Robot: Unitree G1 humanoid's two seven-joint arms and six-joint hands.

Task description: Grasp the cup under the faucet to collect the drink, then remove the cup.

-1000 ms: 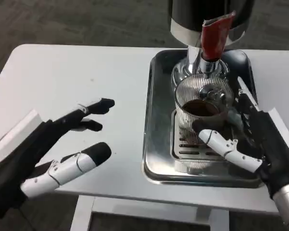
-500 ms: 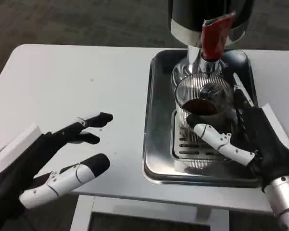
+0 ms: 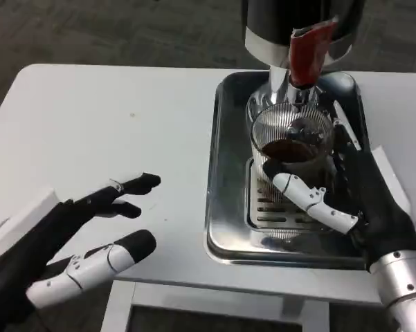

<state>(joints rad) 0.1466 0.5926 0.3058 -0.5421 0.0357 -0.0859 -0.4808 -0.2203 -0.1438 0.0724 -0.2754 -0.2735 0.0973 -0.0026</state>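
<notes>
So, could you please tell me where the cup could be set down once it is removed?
The bare white tabletop between the steel tray and the left hand is free. The tray is crowded: ribbed glass cup, right hand, black dispenser.

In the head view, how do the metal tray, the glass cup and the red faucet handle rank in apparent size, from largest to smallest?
1. Metal tray: by far the largest.
2. Glass cup, held by the right hand: clearly smaller than the tray.
3. Red faucet handle: the smallest, though it sits higher and nearer the camera, which enlarges it somewhat.
</notes>
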